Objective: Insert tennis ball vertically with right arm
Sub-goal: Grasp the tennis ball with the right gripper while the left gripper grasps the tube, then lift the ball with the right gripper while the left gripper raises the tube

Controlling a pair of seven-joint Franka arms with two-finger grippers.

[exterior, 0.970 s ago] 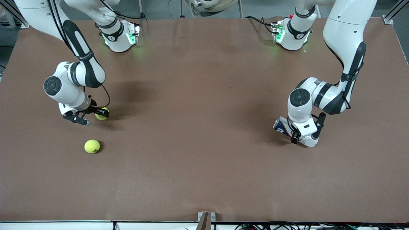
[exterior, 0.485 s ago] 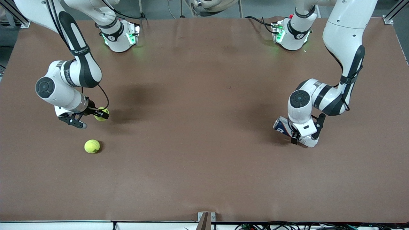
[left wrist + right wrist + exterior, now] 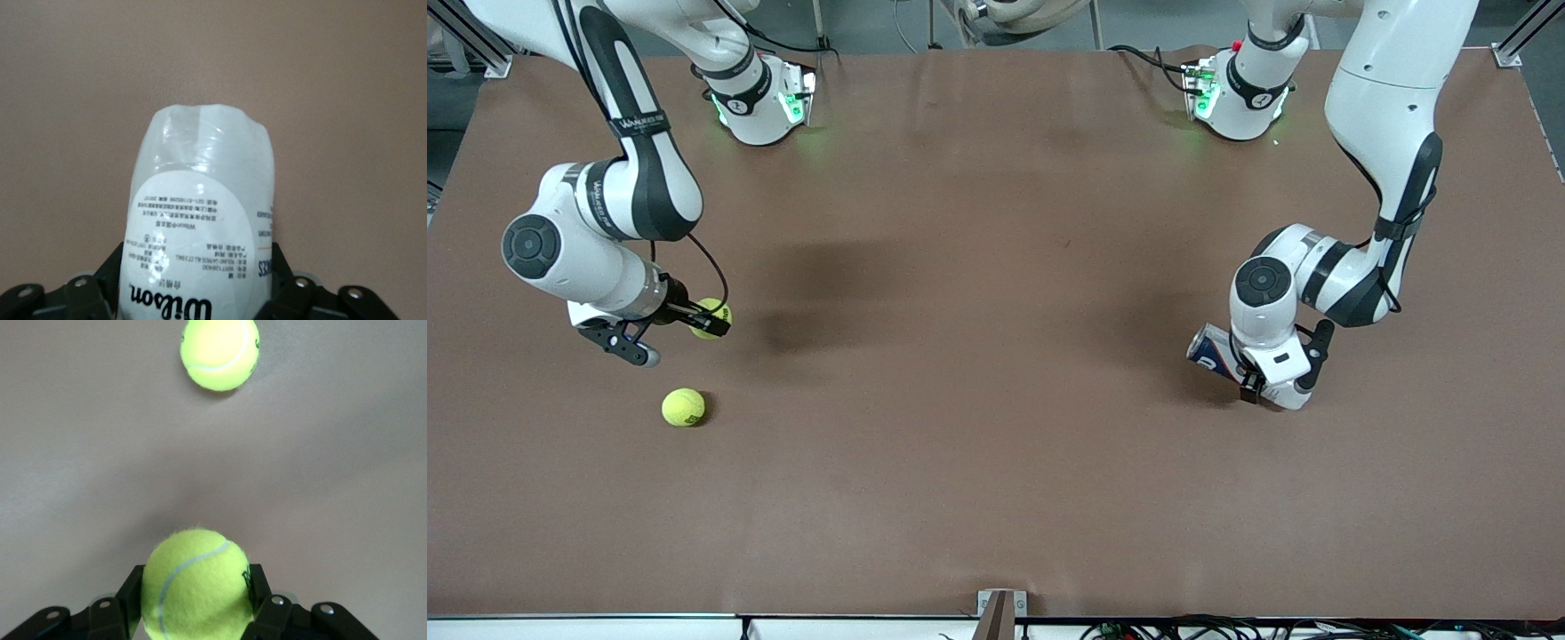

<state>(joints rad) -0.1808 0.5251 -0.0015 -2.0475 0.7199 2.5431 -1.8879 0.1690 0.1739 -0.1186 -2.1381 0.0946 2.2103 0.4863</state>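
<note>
Two balls here: our right end effector (image 3: 665, 335) grips one tennis ball (image 3: 711, 317) above the counter (image 3: 996, 444). Left end effector (image 3: 1276, 380) straddles the can (image 3: 1214, 350), grip unclear. Next, upright it.

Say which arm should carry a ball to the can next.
Right: its gripper is already shut on a ball, while the left gripper is around the can.
</note>
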